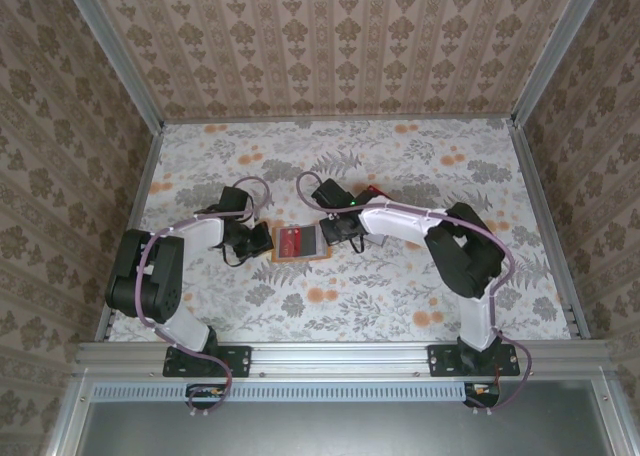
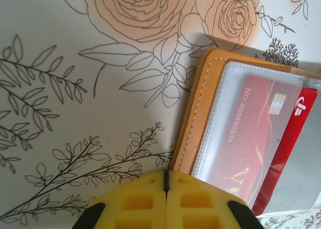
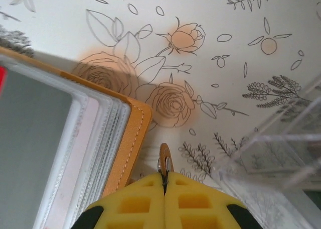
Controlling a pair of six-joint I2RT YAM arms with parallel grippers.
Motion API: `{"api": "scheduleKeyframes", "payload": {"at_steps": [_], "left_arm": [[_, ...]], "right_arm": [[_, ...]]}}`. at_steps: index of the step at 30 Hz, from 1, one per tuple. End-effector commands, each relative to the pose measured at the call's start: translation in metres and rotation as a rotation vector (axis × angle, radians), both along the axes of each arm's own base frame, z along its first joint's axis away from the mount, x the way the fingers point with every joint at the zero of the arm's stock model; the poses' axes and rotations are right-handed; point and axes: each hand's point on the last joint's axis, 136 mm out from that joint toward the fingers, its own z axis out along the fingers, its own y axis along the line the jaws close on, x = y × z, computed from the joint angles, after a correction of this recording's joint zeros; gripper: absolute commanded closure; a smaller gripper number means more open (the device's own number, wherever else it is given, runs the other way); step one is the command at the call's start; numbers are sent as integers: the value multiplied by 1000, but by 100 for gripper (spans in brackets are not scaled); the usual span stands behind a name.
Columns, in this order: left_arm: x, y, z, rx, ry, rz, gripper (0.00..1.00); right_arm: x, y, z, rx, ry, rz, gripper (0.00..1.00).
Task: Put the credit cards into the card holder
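Note:
The orange card holder [image 1: 300,243] lies open on the floral table between my two grippers. A red credit card [image 2: 251,138] sits mostly inside one of its clear sleeves, with a strip along one edge uncovered. My left gripper [image 2: 166,173] is shut, its tips at the holder's orange left edge [image 2: 198,118]. My right gripper [image 3: 164,175] is shut on the holder's small orange snap tab [image 3: 165,156], beside the orange cover [image 3: 131,138] and its stack of clear sleeves. The grippers flank the holder, left gripper [image 1: 260,242] and right gripper [image 1: 330,233].
A clear plastic box [image 3: 281,148] stands close to the right gripper's right. Something red [image 1: 372,191] shows just behind the right arm. Patterned walls and metal rails [image 1: 545,226] enclose the table; open floral surface stretches behind and in front of the holder.

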Motion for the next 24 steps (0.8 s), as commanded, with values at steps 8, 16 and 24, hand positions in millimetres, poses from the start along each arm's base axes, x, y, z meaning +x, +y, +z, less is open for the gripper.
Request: {"api": "scheduleKeyframes", "payload": {"at_steps": [8, 16, 24], "left_arm": [[-7, -7, -13, 43, 41, -36, 100], [-7, -15, -13, 38, 36, -45, 100], [-4, -31, -14, 16, 31, -62, 100]], "right_arm": [[-1, 49, 78, 302, -120, 64, 98], [-9, 91, 67, 375, -55, 157, 97], [-16, 137, 68, 621, 33, 194, 97]]}}
